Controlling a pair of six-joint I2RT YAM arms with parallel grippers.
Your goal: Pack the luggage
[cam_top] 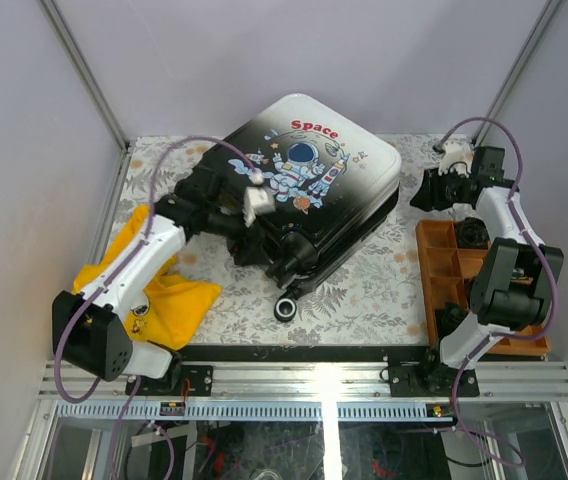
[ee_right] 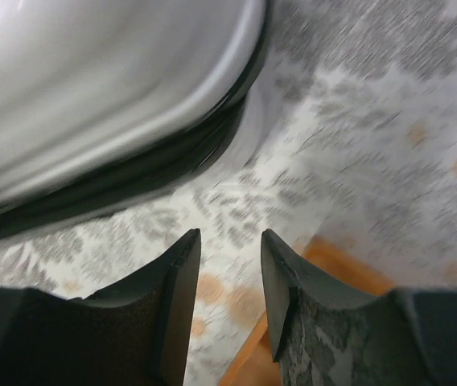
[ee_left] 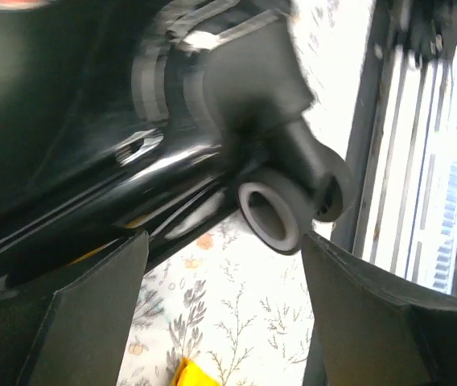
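The luggage point(cam_top: 309, 175) lies flat on the table with its lid down and the astronaut and red "Space" print facing up. My left gripper point(cam_top: 236, 226) sits against its near-left black edge. In the left wrist view the gripper point(ee_left: 224, 245) is open wide and empty, with a white-and-black wheel point(ee_left: 281, 213) just beyond the fingertips under the glossy black shell point(ee_left: 92, 145). My right gripper point(cam_top: 427, 190) hovers by the luggage's right edge. In the right wrist view it point(ee_right: 230, 237) is open with a narrow gap, empty, and the white shell point(ee_right: 92, 80) is above it.
A yellow cloth point(cam_top: 169, 290) lies at the near left by the left arm; a corner of it shows in the left wrist view point(ee_left: 188, 374). The orange compartment tray point(cam_top: 439, 265) stands at the right and also shows in the right wrist view point(ee_right: 325, 265). One wheel point(cam_top: 286, 308) sticks out at the front.
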